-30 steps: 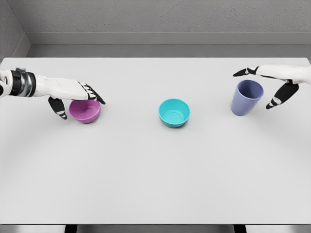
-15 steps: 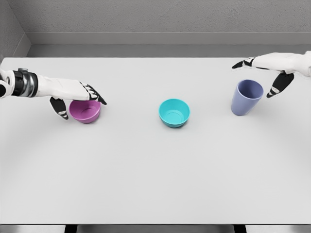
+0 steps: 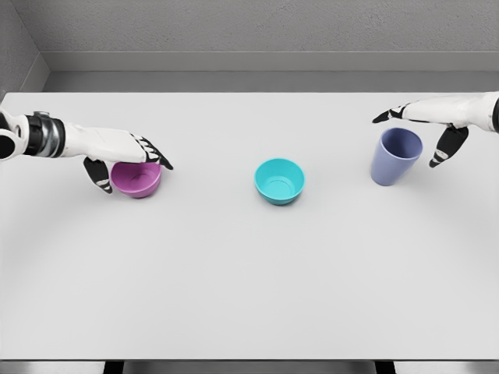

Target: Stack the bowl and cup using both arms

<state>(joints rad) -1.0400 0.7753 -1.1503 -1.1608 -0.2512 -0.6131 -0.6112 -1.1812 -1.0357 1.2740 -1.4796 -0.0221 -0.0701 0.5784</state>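
Note:
A purple bowl [image 3: 138,181] sits on the left of the white table [image 3: 249,280]. My left hand [image 3: 131,173] straddles it, open: the thumb is beside its left wall and the nearly straight fingers [image 3: 153,154] lie over its far rim. A teal bowl [image 3: 279,181] stands upright and empty in the middle. On the right stands a blue-violet cup [image 3: 394,160]. My right hand [image 3: 407,142] hovers open at the cup's rim, with its fingers reaching past the far side and its thumb hanging to the right, apart from the cup.
The table's far edge faces a grey wall. Wide bare tabletop lies in front of the three vessels, and gaps of bare table separate them.
My right hand rose and then dropped back toward the cup's rim, its thumb drawn nearer the cup. My left hand crept slightly right over the purple bowl. No vessel moved.

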